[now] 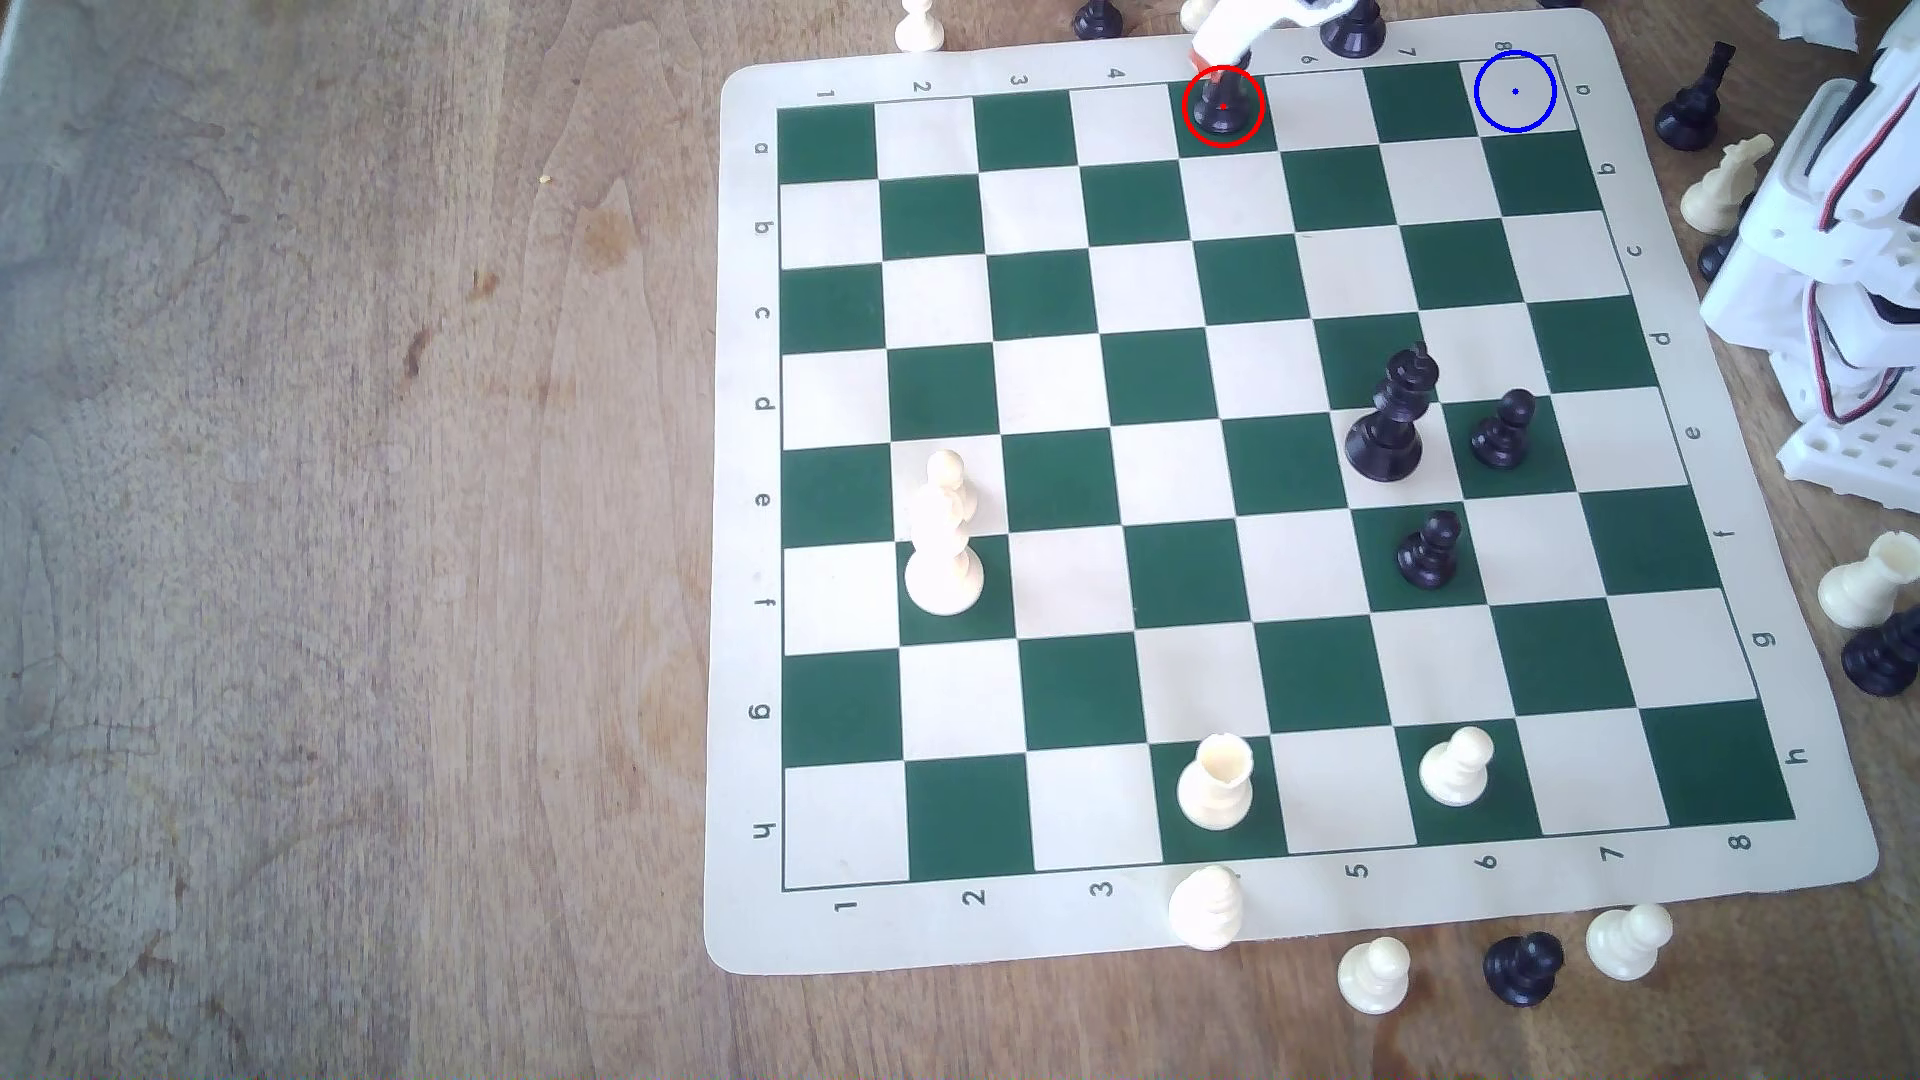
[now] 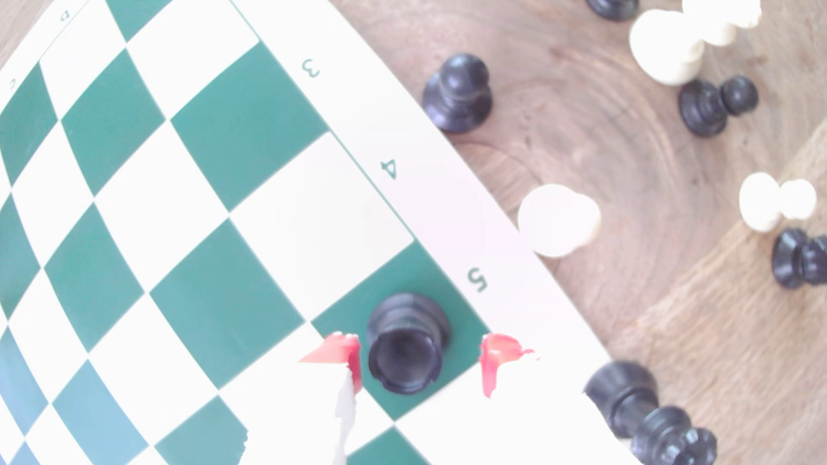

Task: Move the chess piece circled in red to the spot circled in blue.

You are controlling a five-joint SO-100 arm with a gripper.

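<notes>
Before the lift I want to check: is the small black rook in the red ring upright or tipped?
Upright. The small black rook stands on its round base on its green square, hollow top facing the wrist camera, between the open gripper's red fingertips.

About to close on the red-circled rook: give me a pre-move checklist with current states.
1. Gripper straddles the black rook, one red-tipped finger on each side: ok.
2. Jaws open, gaps on both sides: ok.
3. Rook upright on its green square: ok.
4. Gripper low enough to grip the rook's body: cannot tell.
5. Blue-circled square free of pieces: ok.
6. Edge row between rook and target free of pieces: ok.
</notes>
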